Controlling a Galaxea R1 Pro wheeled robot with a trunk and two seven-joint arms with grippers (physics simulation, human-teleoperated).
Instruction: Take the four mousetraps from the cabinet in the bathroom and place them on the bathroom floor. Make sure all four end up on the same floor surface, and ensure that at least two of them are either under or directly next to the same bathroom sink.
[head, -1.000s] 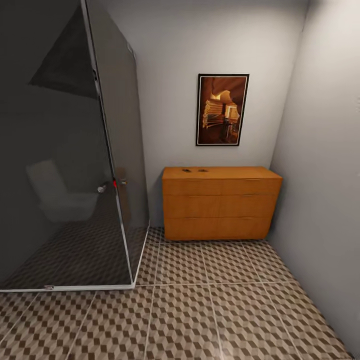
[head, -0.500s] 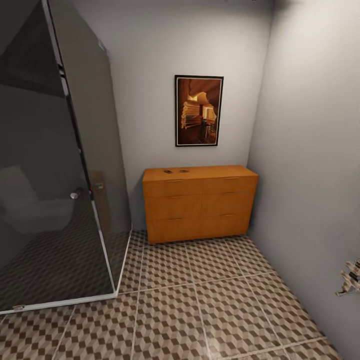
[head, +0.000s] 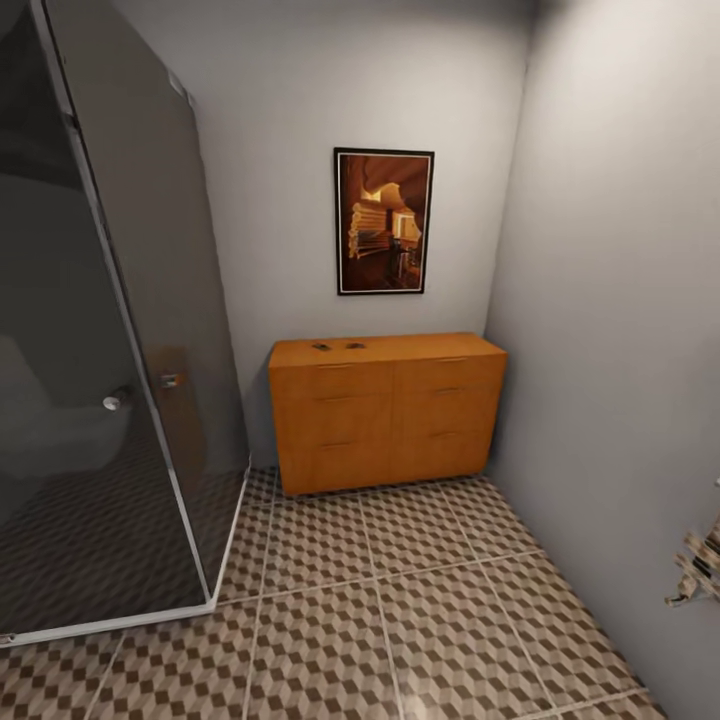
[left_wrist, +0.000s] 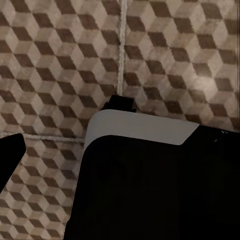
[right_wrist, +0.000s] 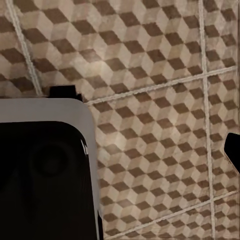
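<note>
Mousetraps, two small dark-wired pieces (head: 322, 347) and (head: 355, 345), sit on top of the low orange-brown wooden cabinet (head: 388, 415) in your head view, well apart from you. Watch the smoked-glass shower panel (head: 150, 300) beside it; a wide swing could clip it. Both wrist views look down on cube-patterned floor tiles (left_wrist: 60, 60), and you cannot tell whether either gripper's fingers are spread or closed.

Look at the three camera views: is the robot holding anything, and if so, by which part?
It is holding nothing. The wrist views look down on bare bathroom floor. Two small dark items lie on the cabinet, far ahead.
</note>
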